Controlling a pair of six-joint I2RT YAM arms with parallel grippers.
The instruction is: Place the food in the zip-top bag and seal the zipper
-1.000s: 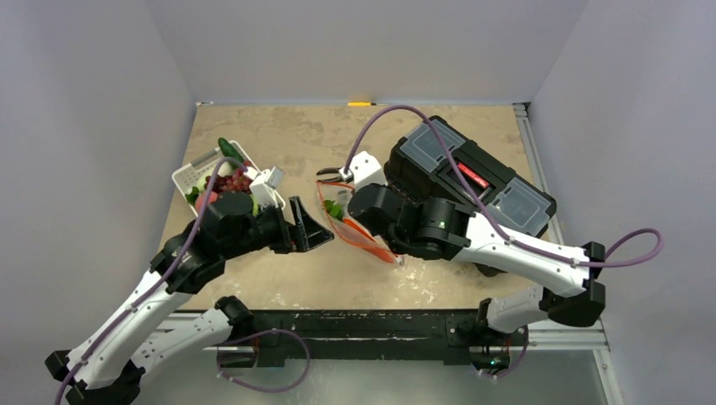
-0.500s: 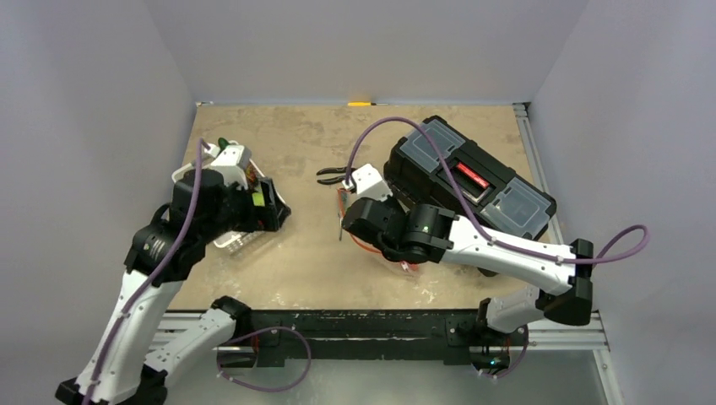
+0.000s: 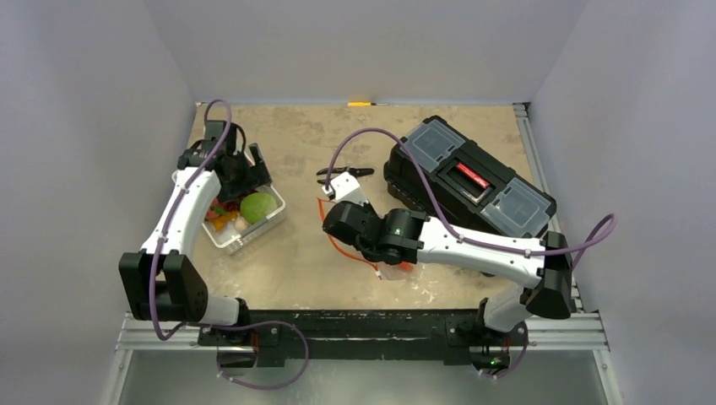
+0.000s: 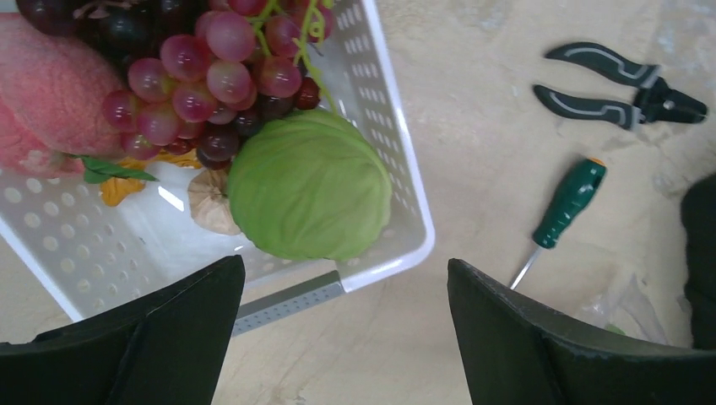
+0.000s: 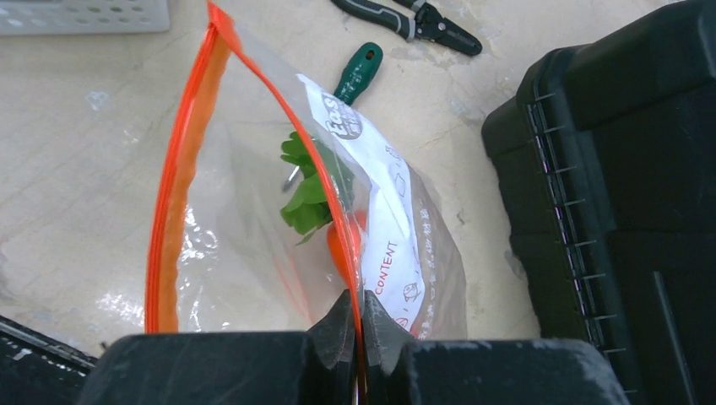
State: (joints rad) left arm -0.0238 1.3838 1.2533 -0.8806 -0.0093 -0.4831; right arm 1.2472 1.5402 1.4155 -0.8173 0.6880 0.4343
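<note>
White plastic basket (image 4: 420, 228) holds grapes (image 4: 211, 80), cabbage (image 4: 308, 196) and peach (image 4: 51, 93). Above it hovers the left gripper (image 4: 344, 268), jaws wide apart, empty. Right of the basket, the right gripper (image 5: 356, 308) pinches the zipper (image 5: 173, 211), propping the zip-top bag (image 5: 245, 245) open with the carrot (image 5: 338, 240) inside. Loading step; next calls for lowering onto the cabbage.

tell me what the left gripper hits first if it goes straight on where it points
Probably the green cabbage in the white basket, or that basket's near rim; depth is unclear.
</note>
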